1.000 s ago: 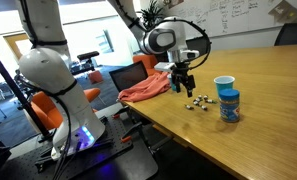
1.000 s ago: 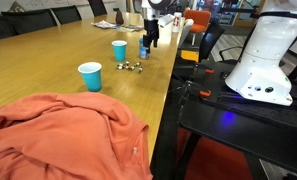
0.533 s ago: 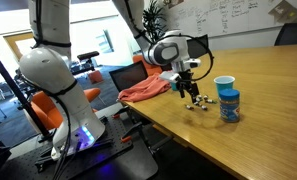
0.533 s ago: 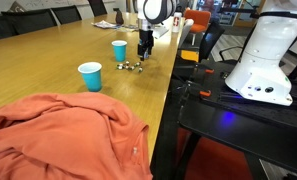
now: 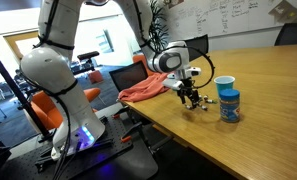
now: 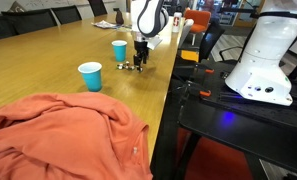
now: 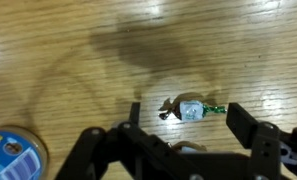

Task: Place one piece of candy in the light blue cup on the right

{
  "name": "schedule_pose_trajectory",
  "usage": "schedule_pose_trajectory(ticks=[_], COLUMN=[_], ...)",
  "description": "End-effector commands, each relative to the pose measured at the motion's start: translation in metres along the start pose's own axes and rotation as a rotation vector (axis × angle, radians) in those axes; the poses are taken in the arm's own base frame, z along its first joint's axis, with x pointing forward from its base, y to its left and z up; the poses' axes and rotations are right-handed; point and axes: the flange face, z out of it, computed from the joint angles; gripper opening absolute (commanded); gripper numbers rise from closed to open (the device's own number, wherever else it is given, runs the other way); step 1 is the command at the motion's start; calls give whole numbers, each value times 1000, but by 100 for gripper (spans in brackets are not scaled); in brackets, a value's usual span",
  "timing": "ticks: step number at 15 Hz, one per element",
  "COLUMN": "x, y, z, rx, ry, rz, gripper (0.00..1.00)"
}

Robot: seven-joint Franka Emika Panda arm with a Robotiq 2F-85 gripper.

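1. One wrapped candy [image 7: 191,109] lies on the wooden table [image 7: 68,60] in the wrist view. It sits between the two spread fingers of the gripper [image 7: 185,120], with bare wood showing on either side of it. The jaws stand wide apart and hold nothing.
2. Several small candies [image 5: 195,101] sit in a loose cluster on the table in an exterior view, with the gripper [image 5: 189,94] low over them. The same cluster [image 6: 128,67] shows just left of the gripper [image 6: 140,63] in an exterior view.
3. The light blue cup [image 5: 224,85] stands upright on the table to the right of the gripper, near it but apart. Its white inside shows at the rim, and what it holds cannot be made out.
4. A darker blue tub [image 5: 229,105] stands just beside the cup on its near side. Its labelled top [image 7: 13,160] fills the lower left corner of the wrist view.
5. Seen from along the table edge, the light blue cup [image 6: 119,50] stands left of the gripper. Another blue cup [image 6: 90,76] stands nearer and further left, well apart from the candies.
6. An orange cloth [image 5: 146,90] lies at the table's edge to the left of the gripper, and it fills the near foreground [image 6: 58,135] in an exterior view.
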Motion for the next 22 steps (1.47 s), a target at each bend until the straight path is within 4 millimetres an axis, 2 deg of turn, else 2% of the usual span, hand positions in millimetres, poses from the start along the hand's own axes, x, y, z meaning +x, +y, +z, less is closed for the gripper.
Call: schedule_pose_trajectory(ticks=[1, 8, 9, 11, 15, 19, 22], x=[11, 19, 19, 19, 27, 45, 65], y=[-7, -13, -14, -15, -18, -7, 14], z=[9, 12, 10, 3, -38, -111, -158], rx=[-6, -2, -2, -1, -7, -48, -128], ry=[27, 35, 38, 54, 167, 357, 469], rz=[4, 0, 1, 3, 1, 35, 67], gripper=[59, 5, 0, 0, 0, 0, 0])
